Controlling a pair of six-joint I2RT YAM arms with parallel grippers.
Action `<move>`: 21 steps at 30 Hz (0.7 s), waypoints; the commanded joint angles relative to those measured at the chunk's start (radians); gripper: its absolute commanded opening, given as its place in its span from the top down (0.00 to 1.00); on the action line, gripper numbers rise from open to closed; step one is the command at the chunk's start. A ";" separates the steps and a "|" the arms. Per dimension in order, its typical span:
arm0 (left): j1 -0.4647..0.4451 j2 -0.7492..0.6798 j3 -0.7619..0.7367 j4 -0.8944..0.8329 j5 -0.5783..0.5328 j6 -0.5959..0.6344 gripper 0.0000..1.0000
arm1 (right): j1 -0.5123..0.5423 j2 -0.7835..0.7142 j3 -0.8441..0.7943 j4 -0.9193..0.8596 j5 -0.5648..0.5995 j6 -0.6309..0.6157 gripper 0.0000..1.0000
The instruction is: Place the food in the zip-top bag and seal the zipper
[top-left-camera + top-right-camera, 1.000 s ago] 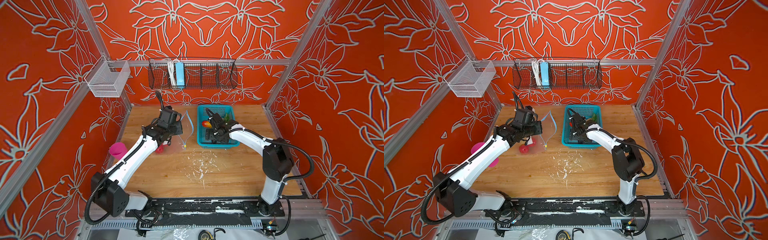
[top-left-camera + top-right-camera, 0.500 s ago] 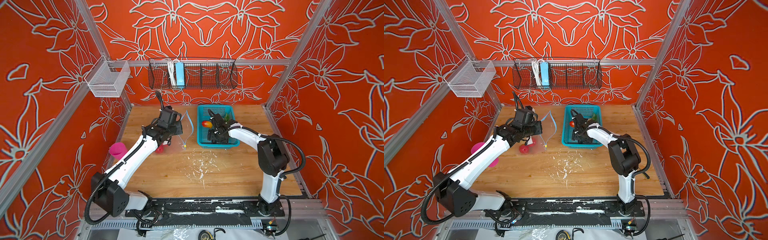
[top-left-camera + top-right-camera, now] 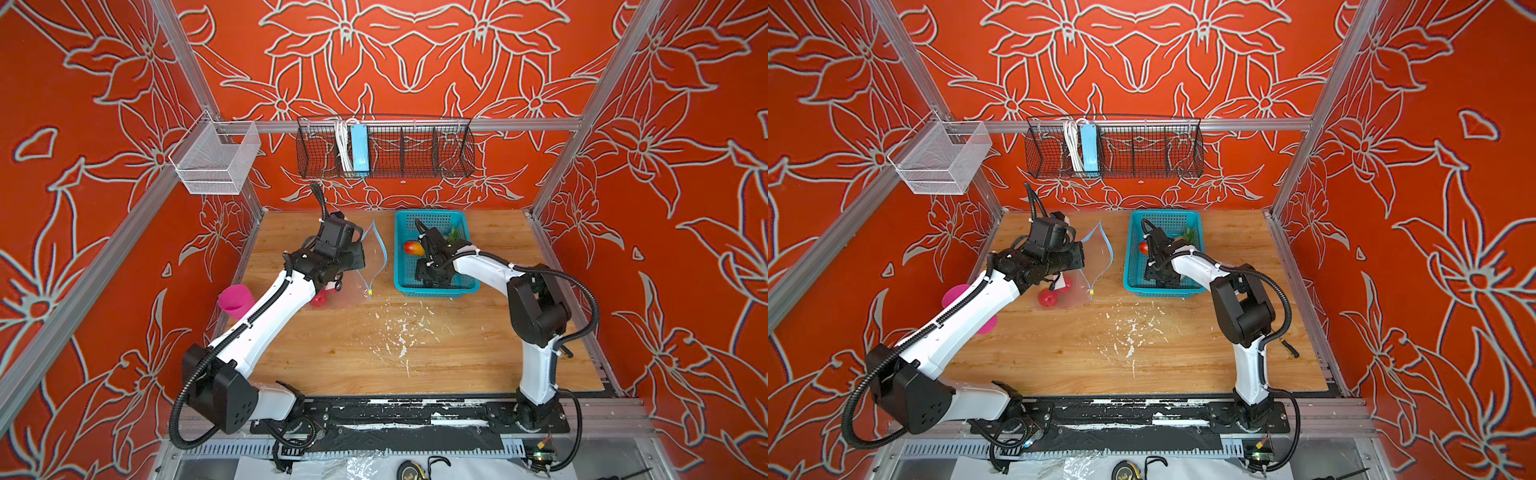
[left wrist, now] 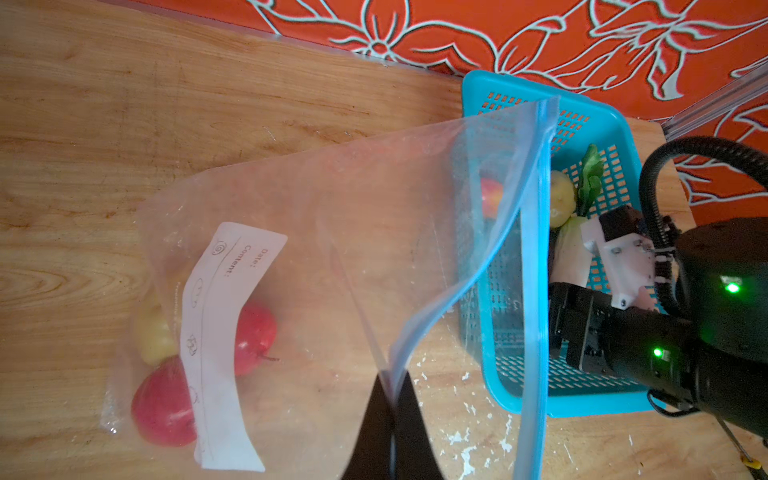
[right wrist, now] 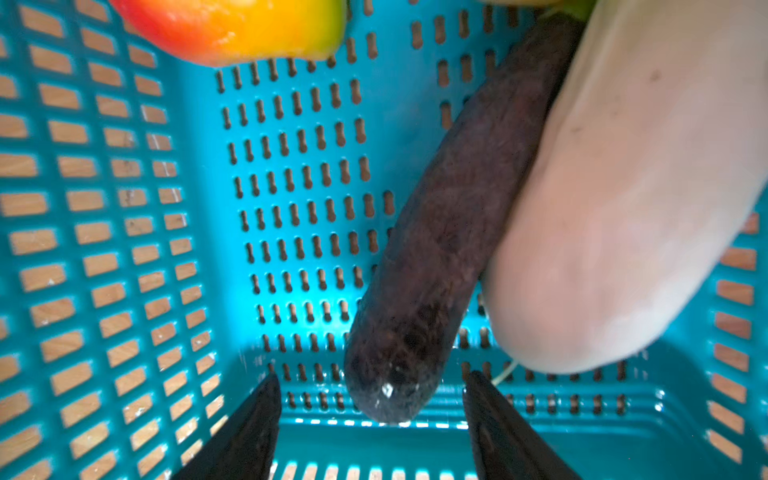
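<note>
Left claw [image 3: 360, 266] is holding the mouth of the zip-top bag [image 3: 374, 254] near the far edge of the bench [image 3: 374, 353] in a top view; the right claw [image 3: 430, 279] is hanging inside the teal basket [image 3: 440, 289] beside it. From the left wrist, the left fingers [image 4: 411, 424] are pinching together on the bag's rim, a red apple [image 4: 253, 334] lying inside. From the right wrist, jaws are standing apart around the eggplant [image 5: 436, 232], beside the white radish [image 5: 623, 208].

Mouth of zip-top bag [image 4: 332, 208] gapes toward basket [image 3: 434, 287]; narrow bare table [image 3: 382, 305] strip btwn them. Inside basket, eggplant [image 5: 436, 249] lies btwn right gripper's [image 5: 372, 380] spread fingers w/ gaps both sides; radish [image 5: 623, 208] presses one flank, red-yellow fruit [image 5: 232, 25] beyond.
</note>
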 commanded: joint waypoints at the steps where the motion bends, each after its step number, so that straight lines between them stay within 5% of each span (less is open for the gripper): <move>1: -0.005 -0.029 0.006 0.000 -0.013 0.004 1.00 | -0.007 0.025 0.029 0.000 -0.012 0.013 0.30; 21: -0.005 -0.027 0.005 0.000 -0.015 0.005 1.00 | -0.017 0.070 0.000 0.054 -0.038 0.027 0.49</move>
